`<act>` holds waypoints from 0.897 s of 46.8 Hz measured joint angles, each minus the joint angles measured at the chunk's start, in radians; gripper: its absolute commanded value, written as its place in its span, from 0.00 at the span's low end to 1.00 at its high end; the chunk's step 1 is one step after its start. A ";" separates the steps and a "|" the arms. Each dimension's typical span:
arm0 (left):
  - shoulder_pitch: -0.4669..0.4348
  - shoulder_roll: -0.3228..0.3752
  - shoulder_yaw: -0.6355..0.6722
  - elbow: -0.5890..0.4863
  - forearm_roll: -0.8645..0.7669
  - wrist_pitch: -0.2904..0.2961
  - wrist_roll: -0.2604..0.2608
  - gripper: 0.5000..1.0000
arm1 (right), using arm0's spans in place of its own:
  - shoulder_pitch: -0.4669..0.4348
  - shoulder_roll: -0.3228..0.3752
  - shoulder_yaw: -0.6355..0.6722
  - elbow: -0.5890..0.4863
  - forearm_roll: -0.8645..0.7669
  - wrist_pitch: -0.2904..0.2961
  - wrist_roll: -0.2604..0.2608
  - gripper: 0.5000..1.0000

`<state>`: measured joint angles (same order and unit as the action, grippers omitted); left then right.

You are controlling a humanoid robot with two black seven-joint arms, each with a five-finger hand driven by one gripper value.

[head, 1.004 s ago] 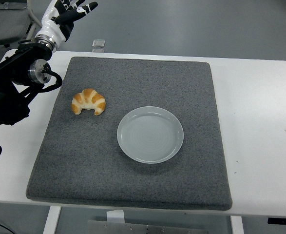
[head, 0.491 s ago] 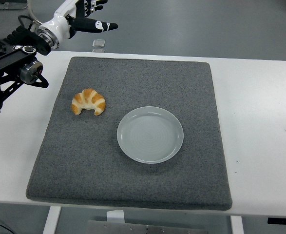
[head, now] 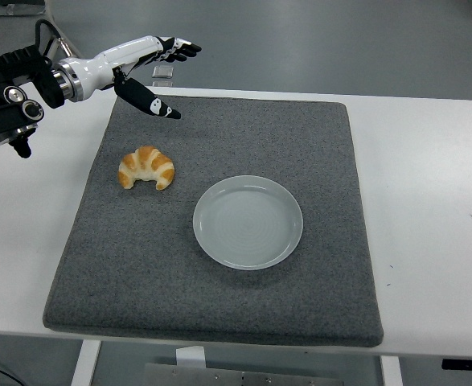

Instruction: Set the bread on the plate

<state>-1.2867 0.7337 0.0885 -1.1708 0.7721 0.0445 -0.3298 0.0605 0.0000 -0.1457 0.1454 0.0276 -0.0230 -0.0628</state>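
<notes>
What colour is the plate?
The plate is pale grey-blue, plain, with faint rings; the head view shows it clearly.

bread (head: 146, 167) on mat (head: 219, 305), left of plate (head: 248, 222); left hand (head: 143, 68) above mat's far-left corner.

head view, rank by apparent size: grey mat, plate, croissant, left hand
1. grey mat: by far the largest.
2. plate.
3. left hand: raised and stretched out with fingers spread.
4. croissant.
</notes>
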 measured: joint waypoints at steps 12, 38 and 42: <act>-0.058 0.048 0.115 -0.058 0.119 -0.001 0.007 1.00 | 0.000 0.000 0.000 0.000 0.000 0.000 0.000 0.86; -0.057 0.051 0.195 -0.083 0.072 0.035 0.160 1.00 | 0.000 0.000 0.000 0.000 0.000 0.000 0.000 0.86; -0.054 0.054 0.198 -0.088 0.070 0.035 0.167 1.00 | 0.000 0.000 0.000 0.000 0.000 0.000 0.000 0.86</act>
<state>-1.3408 0.7874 0.2867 -1.2591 0.8421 0.0799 -0.1632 0.0605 0.0000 -0.1457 0.1456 0.0276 -0.0231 -0.0629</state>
